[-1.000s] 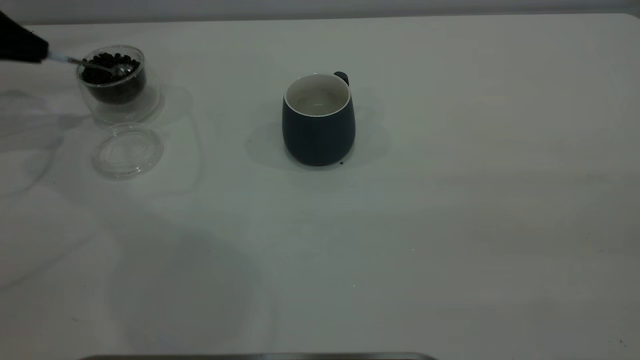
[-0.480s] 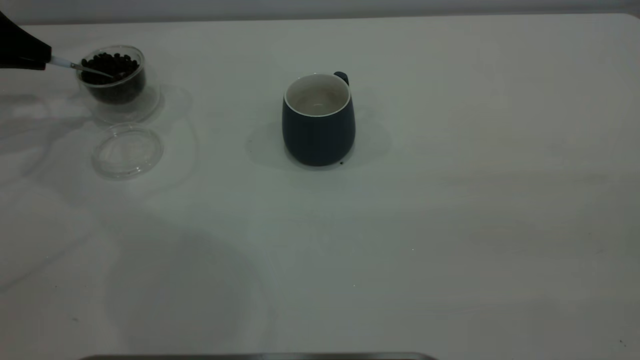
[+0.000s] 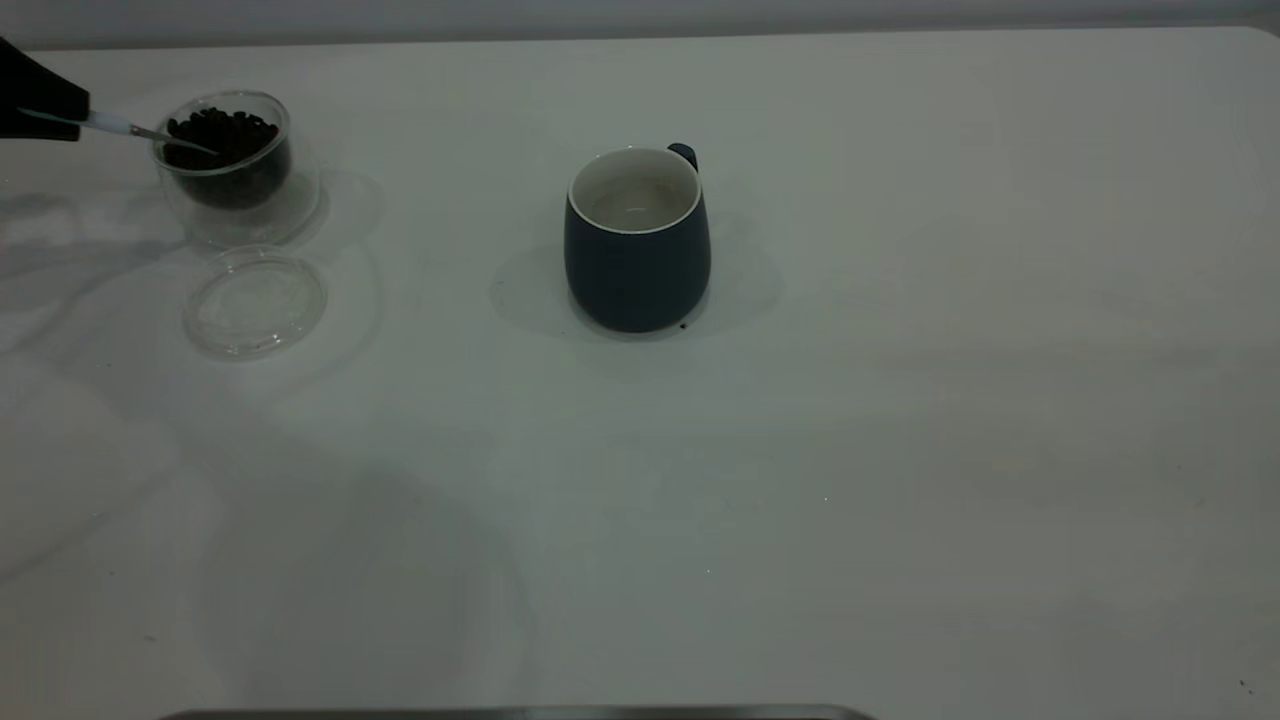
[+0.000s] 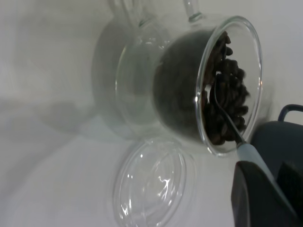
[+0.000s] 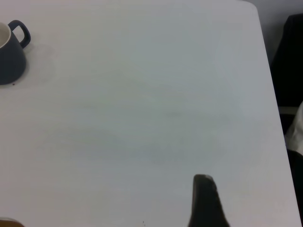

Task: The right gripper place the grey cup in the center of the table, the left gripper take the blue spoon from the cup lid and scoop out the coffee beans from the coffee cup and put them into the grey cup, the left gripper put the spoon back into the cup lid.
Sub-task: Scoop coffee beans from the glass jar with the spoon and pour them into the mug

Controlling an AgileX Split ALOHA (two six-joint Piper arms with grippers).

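1. My left gripper (image 3: 40, 100), beside the coffee cup (image 3: 225, 165), clamped the blue spoon (image 3: 130, 128).
2. Its long axis slanted down into the coffee beans (image 3: 222, 135).
3. The grey cup (image 3: 637, 240) stood well apart.

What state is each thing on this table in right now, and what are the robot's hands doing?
grey cup: upright mid-table, no beans visible inside.
coffee cup: upright, uncovered, holding beans.
coffee beans: heaped in the coffee cup.
blue spoon: held by its handle, bowl dipped in the beans.
cup lid: flat on the table, nothing on it.
left hand: shut on the spoon.
right hand: over bare table, holding nothing visible.
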